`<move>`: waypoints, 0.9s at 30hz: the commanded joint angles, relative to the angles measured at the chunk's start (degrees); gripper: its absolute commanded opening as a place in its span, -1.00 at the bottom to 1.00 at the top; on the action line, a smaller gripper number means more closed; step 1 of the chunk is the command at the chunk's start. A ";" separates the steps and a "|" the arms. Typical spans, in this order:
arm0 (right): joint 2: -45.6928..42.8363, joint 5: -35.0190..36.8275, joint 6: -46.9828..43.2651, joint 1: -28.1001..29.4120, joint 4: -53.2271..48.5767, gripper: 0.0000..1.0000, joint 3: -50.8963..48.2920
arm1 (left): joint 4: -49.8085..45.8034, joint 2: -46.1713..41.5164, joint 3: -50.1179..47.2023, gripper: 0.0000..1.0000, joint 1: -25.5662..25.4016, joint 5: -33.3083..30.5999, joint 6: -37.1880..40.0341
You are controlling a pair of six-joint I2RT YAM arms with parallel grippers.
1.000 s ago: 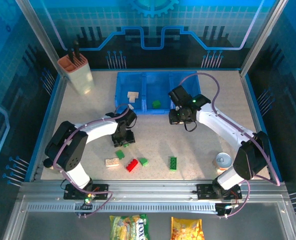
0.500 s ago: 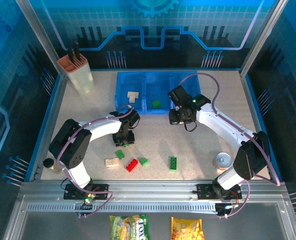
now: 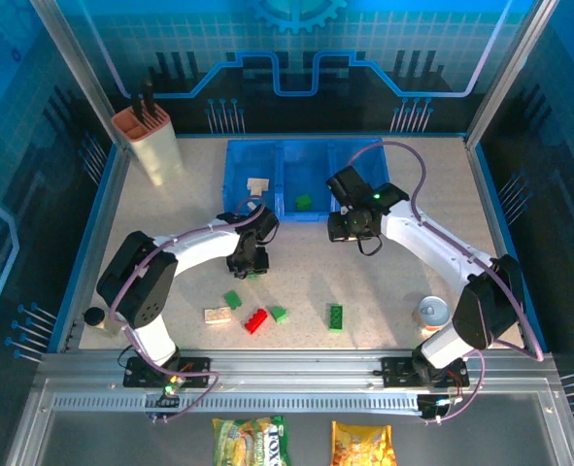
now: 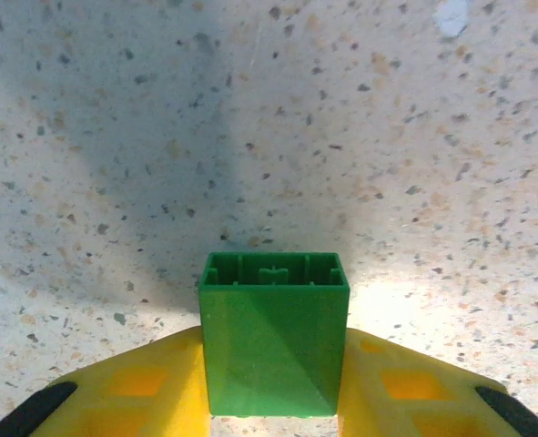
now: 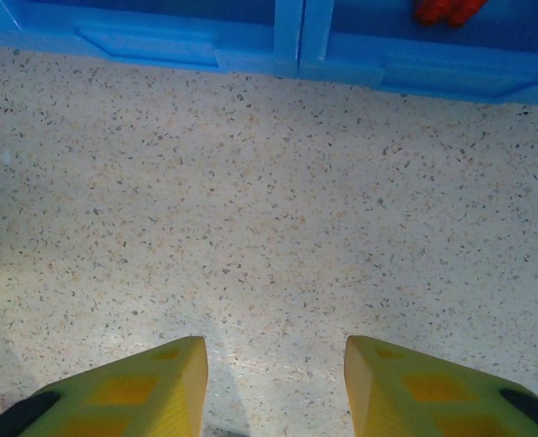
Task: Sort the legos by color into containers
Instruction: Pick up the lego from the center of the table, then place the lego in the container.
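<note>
A green lego is gripped squarely by the closed left hand, near the containers. It should be kept level, carried over the middle bin and released low. The right hand is held open, empty

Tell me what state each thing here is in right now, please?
Left fingers: shut on a green brick.
Right fingers: open, holding nothing.
Blue tray: open-topped, with cream bricks in its left bin.
Red brick: lying loose on the table.
Can: standing upright.
</note>
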 commanded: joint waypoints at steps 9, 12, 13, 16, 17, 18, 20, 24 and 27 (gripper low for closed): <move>-4.59 1.17 -0.77 -1.91 -1.89 -0.10 -2.38 | -2.88 1.56 9.26 -0.31 -1.69 1.08 3.83; -5.84 1.26 -0.77 -2.47 -2.09 -0.10 -3.52 | -3.64 2.74 13.50 -0.31 -1.97 0.99 4.93; -6.34 1.31 -0.76 -2.61 -2.17 -0.10 -3.94 | -3.91 3.25 15.02 -0.31 -1.90 0.89 5.25; -7.69 1.70 -0.76 -3.15 -2.63 -0.10 -4.96 | -4.59 5.10 19.81 -0.32 -1.97 0.81 6.30; -8.32 1.80 -0.77 -3.30 -2.81 -0.10 -5.44 | -5.00 5.98 21.67 -0.32 -1.93 0.65 6.68; -8.80 1.88 -0.77 -3.54 -2.97 -0.10 -5.72 | -5.49 6.78 23.44 -0.31 -1.95 0.45 6.96; -9.89 1.99 -0.70 -3.85 -3.35 -0.10 -6.42 | -6.66 8.98 27.56 -0.31 -1.93 0.20 7.40; -11.55 2.40 -0.76 -4.46 -4.27 -0.10 -6.90 | -8.29 13.28 35.30 -0.31 -1.99 0.16 8.42; -12.57 2.63 -0.82 -4.82 -5.00 -0.09 -6.97 | -8.50 16.84 40.81 -0.31 -1.98 -0.21 9.50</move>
